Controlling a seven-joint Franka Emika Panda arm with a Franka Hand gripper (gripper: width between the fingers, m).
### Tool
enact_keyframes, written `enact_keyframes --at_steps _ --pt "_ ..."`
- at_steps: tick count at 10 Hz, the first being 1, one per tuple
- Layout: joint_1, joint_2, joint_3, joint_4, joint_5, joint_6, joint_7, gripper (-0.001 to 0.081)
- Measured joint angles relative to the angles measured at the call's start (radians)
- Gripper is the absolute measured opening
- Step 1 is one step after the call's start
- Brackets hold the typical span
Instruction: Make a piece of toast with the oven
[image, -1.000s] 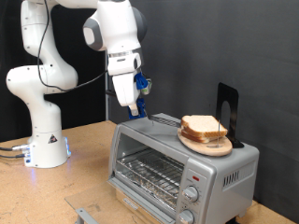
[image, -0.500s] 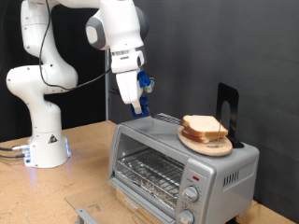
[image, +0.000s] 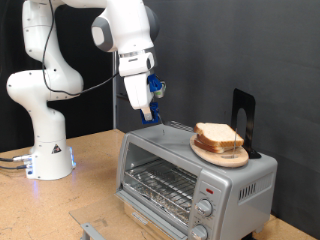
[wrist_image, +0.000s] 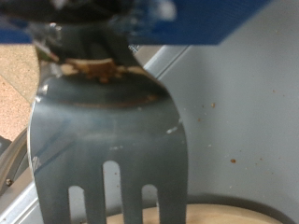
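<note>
- The claw (image: 150, 118) hangs above the back corner of the oven (image: 190, 170), toward the exterior view's left, clamped on a metal fork (wrist_image: 107, 131).
- Two slices of bread lie on a wooden plate (image: 220, 156) atop the oven.
- Bread looks light, soft and crumbly; lifting from underneath or spearing gently seems safest.

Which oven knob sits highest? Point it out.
The top knob, just under the upper edge of the oven; the other knob in view sits below it.
</note>
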Motion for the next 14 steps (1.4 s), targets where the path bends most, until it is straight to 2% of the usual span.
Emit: enact_keyframes --at_steps 5,8,11,14 --pt "-0.001 -0.002 -0.001 0.003 0.000 -0.007 0.014 0.0400" --pt "-0.001 0.036 0.004 0.042 -0.024 -0.018 0.058 0.0400" --pt "0.000 0.088 0.020 0.101 -0.040 -0.073 0.074 0.0400" --pt "0.001 0.103 0.040 0.121 -0.043 -0.096 0.081 0.0400"
